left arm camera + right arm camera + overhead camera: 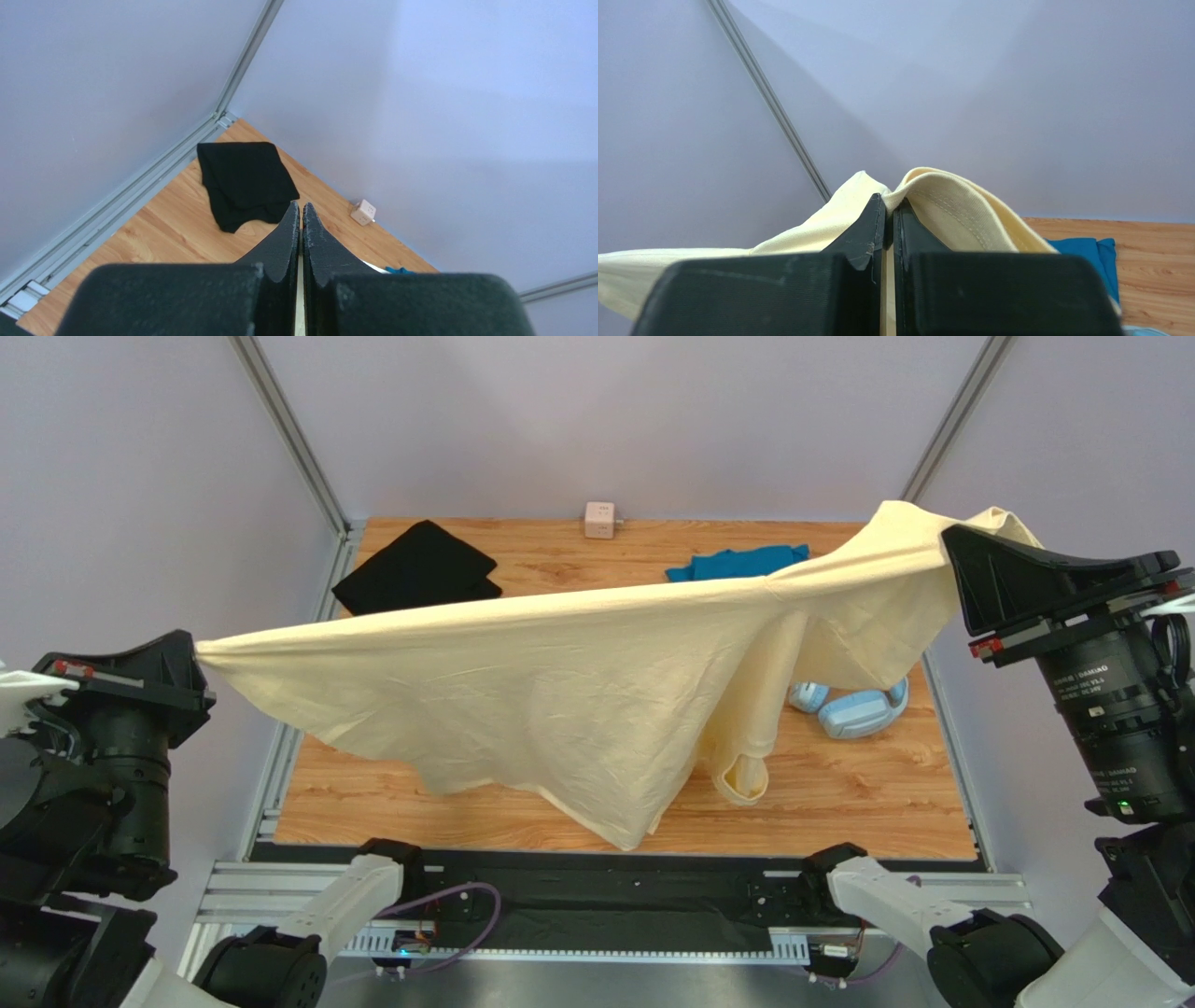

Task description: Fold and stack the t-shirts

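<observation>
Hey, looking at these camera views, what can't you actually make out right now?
Teal shirt: top view, the hanging cream shirt covers its near part; folded or not, unclear.
Headphones: top view, the same shirt hides their upper part.
Left gripper: left wrist view, its shut jaws hide nearly all the cloth they pinch.
Table under the shirt: top view, covered by it.

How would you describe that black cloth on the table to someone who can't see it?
Find the wooden table, then its far left corner, behind the big cream shirt stretched in the air. The black shirt lies flat there. It is the only dark cloth; the teal shirt sits further right, past the pink cube.
</observation>
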`<state>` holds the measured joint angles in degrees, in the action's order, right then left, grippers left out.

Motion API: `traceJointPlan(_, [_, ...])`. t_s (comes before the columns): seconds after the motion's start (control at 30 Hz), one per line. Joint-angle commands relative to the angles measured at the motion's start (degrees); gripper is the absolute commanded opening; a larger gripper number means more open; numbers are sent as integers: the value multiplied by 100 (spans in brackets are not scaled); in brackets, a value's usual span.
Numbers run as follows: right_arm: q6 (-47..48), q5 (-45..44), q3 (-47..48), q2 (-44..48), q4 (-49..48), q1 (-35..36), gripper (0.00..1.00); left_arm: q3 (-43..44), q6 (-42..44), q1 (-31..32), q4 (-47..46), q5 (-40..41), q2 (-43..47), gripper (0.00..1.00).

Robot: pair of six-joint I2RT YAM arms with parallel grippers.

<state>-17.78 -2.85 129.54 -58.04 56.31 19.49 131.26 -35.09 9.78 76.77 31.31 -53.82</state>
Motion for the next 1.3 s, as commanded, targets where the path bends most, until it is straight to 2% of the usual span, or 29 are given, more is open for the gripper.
traceJointPlan(0.0, [47, -234, 388, 83, -586, -33, 0, 408, 283, -38, 1023, 543, 153, 0])
traceJointPlan(0.23, [46, -277, 669, -382, -613, -33, 0, 102, 283, -38, 1042, 640, 136, 0])
traceJointPlan(0.33, [134, -452, 451, -829, -516, -33, 0, -687, 336, -38, 1015, 544, -66, 0])
traceJointPlan(0.37, [108, -540, 363, -953, -429, -33, 0, -1273, 284, -38, 1033, 525, -128, 0])
traceJointPlan(0.43, [160, -707, 38, -1322, -349, -33, 0, -1847, -65, -38, 1208, 525, -321, 0])
traceJointPlan(0.47, [187, -821, -120, -1463, -297, -33, 0, -2589, -199, -38, 1217, 551, -331, 0])
traceJointPlan(0.53, [275, -1094, -533, -1883, -43, -33, 0, -3349, -331, -38, 885, 430, -191, 0])
traceJointPlan(0.57, [284, -1156, -604, -2034, 89, -33, 0, -3997, -410, -38, 709, 368, -120, 0])
traceJointPlan(0.67, [197, -1419, -1078, -2473, 362, -33, 0, -4747, -490, -38, 173, 349, 12, 0])
traceJointPlan(0.73, [91, -1569, -1717, -2598, 197, -33, 0, -4943, -455, -38, 84, 480, -119, 0])
traceJointPlan(0.9, [-103, -1402, -2327, -3421, 20, -33, 0, -5365, -253, -38, -197, 832, -707, 0])
traceJointPlan(1.27, [-94, -1446, -1327, -5295, 108, -24, 0, -5814, -393, -38, -847, 1843, -1754, 0])
